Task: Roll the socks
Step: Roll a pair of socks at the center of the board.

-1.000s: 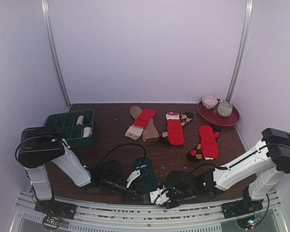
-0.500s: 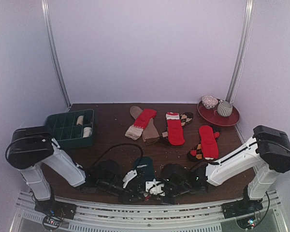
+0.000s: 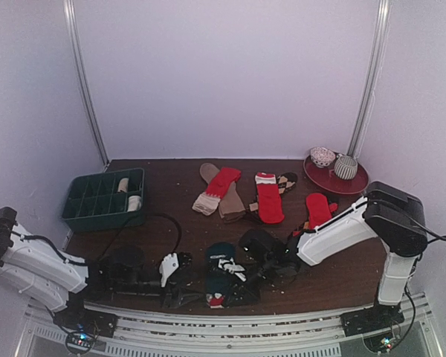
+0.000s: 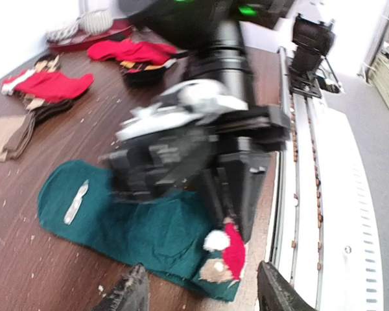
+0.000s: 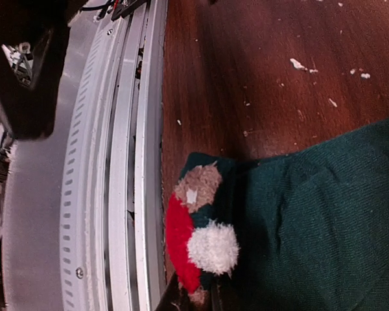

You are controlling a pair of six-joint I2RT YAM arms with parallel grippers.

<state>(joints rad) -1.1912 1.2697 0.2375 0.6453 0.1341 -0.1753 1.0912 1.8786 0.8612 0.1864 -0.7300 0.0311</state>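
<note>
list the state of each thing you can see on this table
dark teal fabric sock with pompom, flat, unrolled, at the near edge
right hand, shut on its pompom end
left hand, open, holding nothing
three red fabric socks, flat, unrolled
dark green compartment tray, holds two rolled cream socks
round red plate, holds two rolled bundles

Got a dark green compartment tray (image 3: 104, 219) back-left on the dark wood table (image 3: 171, 208), red plate (image 3: 357, 184) back-right. Pale crumbs (image 5: 298, 63) scattered around, slotted metal rail (image 5: 117, 162) along the near edge.
</note>
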